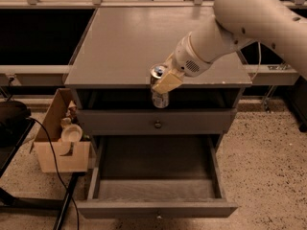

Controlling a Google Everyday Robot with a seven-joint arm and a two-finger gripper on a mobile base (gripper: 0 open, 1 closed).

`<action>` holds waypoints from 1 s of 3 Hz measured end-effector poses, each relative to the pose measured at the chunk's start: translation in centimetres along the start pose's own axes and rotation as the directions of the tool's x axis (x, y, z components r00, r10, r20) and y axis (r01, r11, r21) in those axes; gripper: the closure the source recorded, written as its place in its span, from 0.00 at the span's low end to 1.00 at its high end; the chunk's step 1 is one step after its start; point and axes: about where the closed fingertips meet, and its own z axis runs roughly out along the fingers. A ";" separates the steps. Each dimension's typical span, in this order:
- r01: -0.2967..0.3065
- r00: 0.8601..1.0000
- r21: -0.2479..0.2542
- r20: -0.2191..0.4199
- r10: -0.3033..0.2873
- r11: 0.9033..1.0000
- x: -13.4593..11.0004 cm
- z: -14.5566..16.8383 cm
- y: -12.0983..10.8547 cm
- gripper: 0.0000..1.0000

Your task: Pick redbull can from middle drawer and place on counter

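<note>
The redbull can (159,98), slim and silvery with a shiny lid, hangs upright in the air in front of the counter's front edge. My gripper (163,83) is shut on the can's upper part, its tan fingers (167,83) wrapping the can just below the lid. The white arm reaches in from the upper right. Below, the middle drawer (156,188) is pulled wide open, showing a bare grey floor. The counter (144,42) is the flat grey top of the cabinet, just behind and slightly above the can's middle.
A closed drawer front with a round knob (157,124) sits directly under the can. A cardboard box (60,145) with cups stands left of the cabinet, with a black cable (48,152) across it. Speckled floor lies to the right.
</note>
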 end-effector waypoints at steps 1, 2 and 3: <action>-0.049 0.999 -0.016 -0.018 0.049 0.999 -1.2 -1.2 -1.1 1.00; -0.077 0.997 -0.031 -0.028 0.076 0.997 -3.5 -2.8 -2.7 1.00; -0.073 0.997 -0.027 -0.020 0.072 0.997 -5.8 -3.3 -4.5 1.00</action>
